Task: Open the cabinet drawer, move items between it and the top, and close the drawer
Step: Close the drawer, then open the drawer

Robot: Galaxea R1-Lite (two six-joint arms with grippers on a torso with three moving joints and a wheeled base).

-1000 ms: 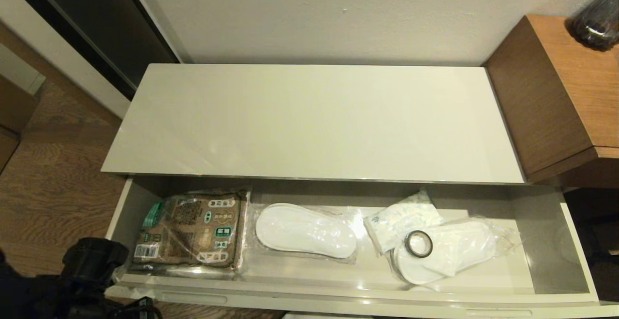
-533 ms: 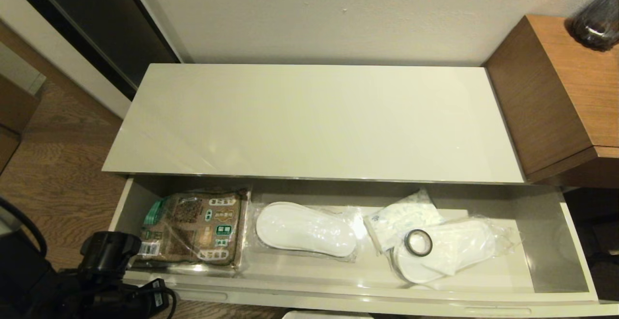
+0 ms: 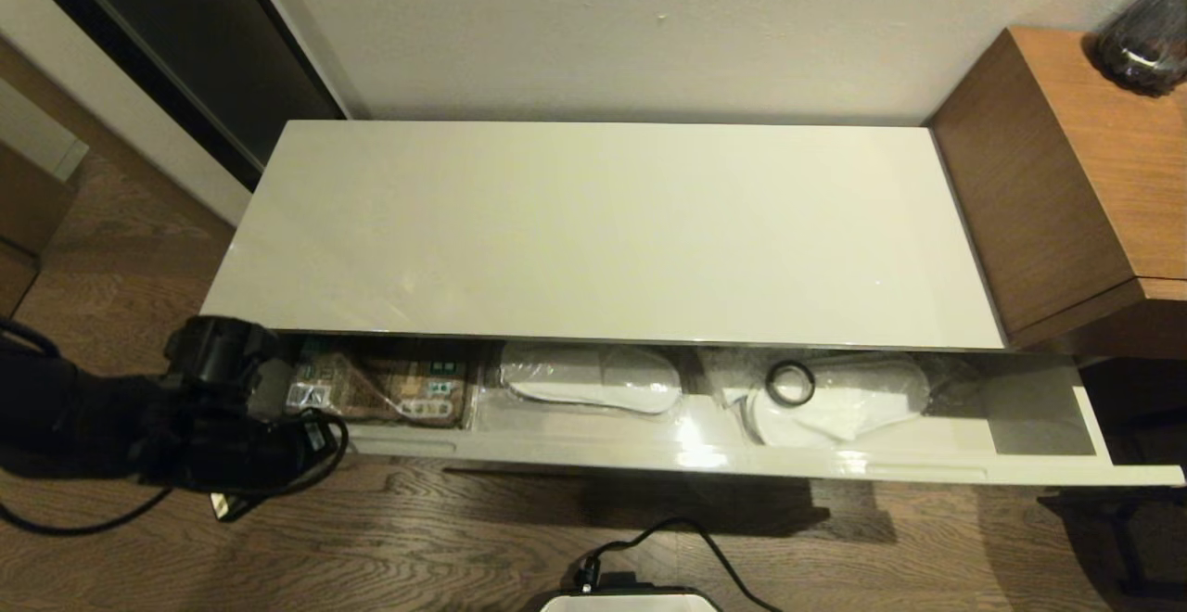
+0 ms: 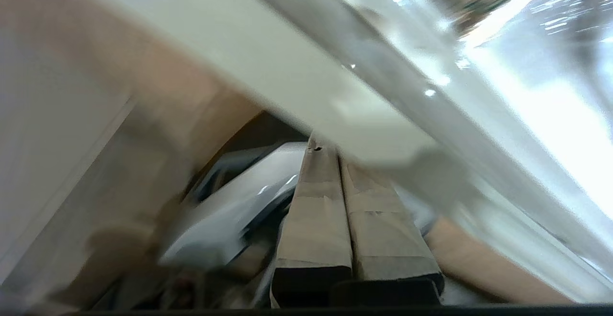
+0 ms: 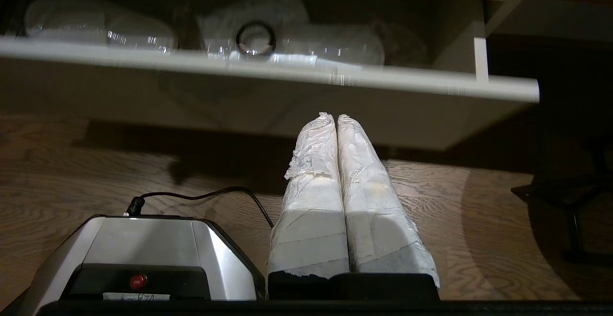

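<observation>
So the cabinet drawer (image 3: 705, 459) is only partly out right now, and all the items sit inside it: the brown-and-green packet (image 3: 389, 389) at the left end, one wrapped pair of white slippers (image 3: 593, 380) in the middle, a second pair of slippers (image 3: 853, 399) toward the right with the little black tape roll (image 3: 789, 383) lying on top of it. The top (image 3: 603, 232) of the cabinet has nothing of the task on it. The left hand (image 3: 223, 357) is at the drawer's left front corner, its taped fingers (image 4: 330, 210) pressed together with nothing pinched between them, tips right up at the drawer's front edge, though I can't tell if they actually touch it. The right hand (image 5: 337, 119) is parked low in front of the drawer over the wood floor, fingers also pressed together, holding nothing. My read is that this is the closing push. To do it well: a drawer this wide pushed from one corner will probably want to rack and jam, so keep the push straight in toward the wall and slow, don't angle sideways, and watch that the packet's plastic edge near the hand doesn't catch under the top.
</observation>
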